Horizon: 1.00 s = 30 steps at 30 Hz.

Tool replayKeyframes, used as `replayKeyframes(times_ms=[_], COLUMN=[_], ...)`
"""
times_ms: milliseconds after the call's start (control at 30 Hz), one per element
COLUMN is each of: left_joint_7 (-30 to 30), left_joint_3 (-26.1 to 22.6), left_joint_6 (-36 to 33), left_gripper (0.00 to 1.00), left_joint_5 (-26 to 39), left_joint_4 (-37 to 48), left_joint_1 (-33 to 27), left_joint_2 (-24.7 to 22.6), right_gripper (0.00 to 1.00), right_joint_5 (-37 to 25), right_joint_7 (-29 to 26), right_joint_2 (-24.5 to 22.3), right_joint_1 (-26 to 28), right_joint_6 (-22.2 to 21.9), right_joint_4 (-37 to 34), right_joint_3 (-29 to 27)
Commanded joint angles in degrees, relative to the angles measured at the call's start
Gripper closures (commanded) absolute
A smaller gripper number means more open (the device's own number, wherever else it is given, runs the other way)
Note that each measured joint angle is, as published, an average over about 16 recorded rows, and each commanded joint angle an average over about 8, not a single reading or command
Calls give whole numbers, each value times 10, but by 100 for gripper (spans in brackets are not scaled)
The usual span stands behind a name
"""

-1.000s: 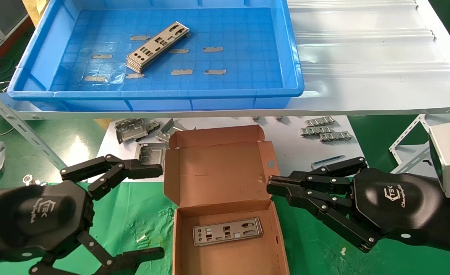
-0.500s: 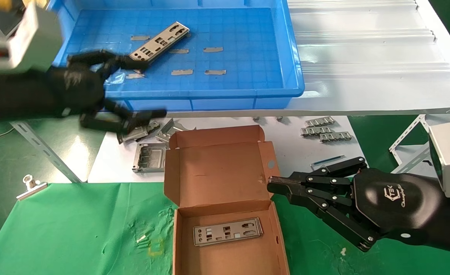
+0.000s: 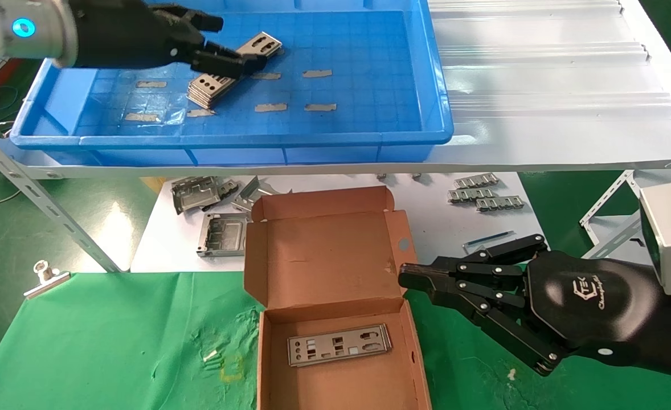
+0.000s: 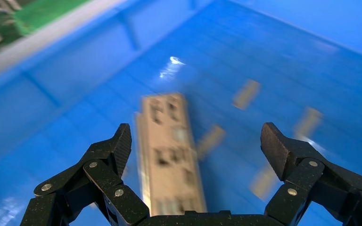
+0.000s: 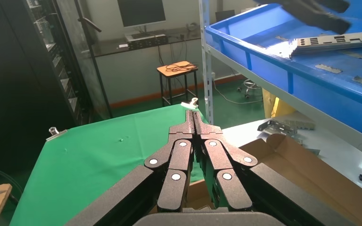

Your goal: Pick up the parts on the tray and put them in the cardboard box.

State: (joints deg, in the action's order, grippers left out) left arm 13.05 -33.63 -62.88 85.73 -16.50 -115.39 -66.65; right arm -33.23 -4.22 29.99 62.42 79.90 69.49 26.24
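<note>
A stack of silver plates (image 3: 209, 89) lies slanted in the blue tray (image 3: 313, 138) at the back left. My left gripper (image 3: 230, 44) is open just over the stack's far half; the left wrist view shows the plates (image 4: 169, 150) between its spread fingers (image 4: 118, 146), not gripped. The brown cardboard box (image 3: 324, 256) stands open in front with a small stack of plates flat on its floor. My right gripper (image 3: 406, 278) is shut and empty beside the box's right wall; it also shows in the right wrist view (image 5: 193, 115).
Boxy grey metal frames (image 3: 196, 193) and toothed silver strips (image 3: 486, 196) lie on the white sheet behind the box. A white corrugated panel (image 3: 540, 68) lies to the right of the tray. A metal clip (image 3: 45, 276) sits on the green cloth (image 3: 113, 341).
My left arm has moved from the front left of the box back over the tray and now hangs open over the plate stack. The right arm has not moved.
</note>
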Motion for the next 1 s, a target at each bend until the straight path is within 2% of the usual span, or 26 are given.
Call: replayKeyframes(times_ms=[33,100,433,500,533,700,767,800,1000], left_joint_7=[-8,-11,-14,-15,-15,-17,-18,-18,-23], left_joint_3=[-5,-6,-5,-4,-3,-1,0,1,1], left_joint_6=[36,52,67,66,66,64,64,64,64], left_gripper=[0,0,1,11,21,82,97,100,100], left_joint_5=[12,16,15,13,12,9,7,7,6], left_joint_4=[35,56,118,125,129,142,146,147,153], left_joint_1=[-13,-18,-33,-34,-35,-35,-35,-35,-34], left_joint_2=[-23,-36,-60,-61,-61,-60,-59,-59,-60], right_gripper=[20,0,0,0,0,0,0,0,0], right_joint_5=[0,0,0,0,0,0,0,0,0], right_joint_7=[0,0,0,0,0,0,0,0,0], right_joint_2=[0,0,0,0,0,0,0,0,0], right_joint_1=[0,0,0,0,0,0,0,0,0], right_joint_6=[0,0,0,0,0,0,0,0,0], right_joint_4=[0,0,0,0,0,0,0,0,0], right_joint_3=[0,0,0,0,0,0,0,0,0])
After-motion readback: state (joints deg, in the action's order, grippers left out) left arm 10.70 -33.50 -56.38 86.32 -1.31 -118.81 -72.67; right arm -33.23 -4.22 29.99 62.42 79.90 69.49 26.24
